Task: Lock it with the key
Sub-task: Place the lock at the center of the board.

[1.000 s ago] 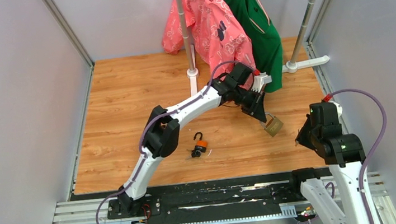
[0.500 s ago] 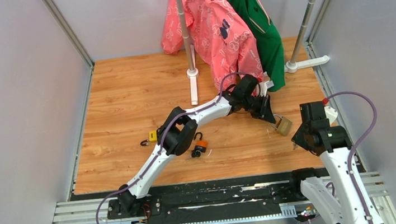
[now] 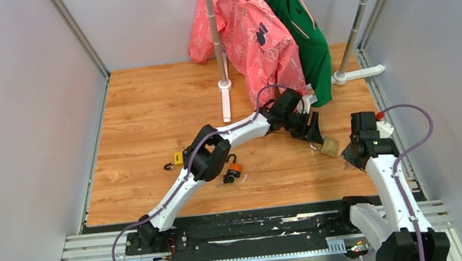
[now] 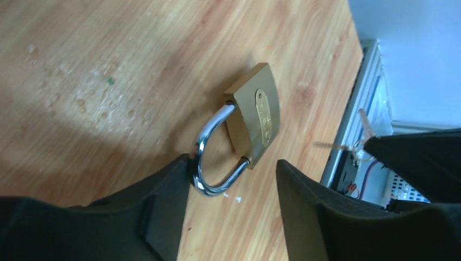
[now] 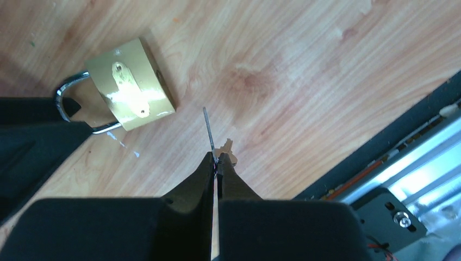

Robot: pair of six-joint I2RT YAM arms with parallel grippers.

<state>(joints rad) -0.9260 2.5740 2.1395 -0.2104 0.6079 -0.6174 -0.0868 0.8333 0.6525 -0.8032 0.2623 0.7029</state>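
Observation:
A brass padlock (image 3: pixel 329 147) with a silver shackle lies flat on the wooden table at the right. My left gripper (image 3: pixel 315 133) stands open just behind it. In the left wrist view the padlock (image 4: pixel 260 120) lies free on the wood, its shackle (image 4: pixel 202 163) resting against the left finger and clear of the right one, with the left gripper (image 4: pixel 234 164) around the loop. My right gripper (image 5: pixel 216 159) is shut on a thin key (image 5: pixel 207 126) whose blade points toward the padlock (image 5: pixel 130 84), a short gap away. In the top view the right gripper (image 3: pixel 349 156) hangs beside the padlock.
An orange padlock (image 3: pixel 235 167) and a small yellow one (image 3: pixel 177 157) lie mid-table near the left arm's elbow. A pink shirt (image 3: pixel 250 30) and a green shirt (image 3: pixel 298 24) hang on a rack at the back. The table's right edge and metal rail (image 5: pixel 413 179) are close by.
The left arm lowered the brass padlock onto the table and opened its jaws, letting it go. The right arm moved in closer to the padlock with the key.

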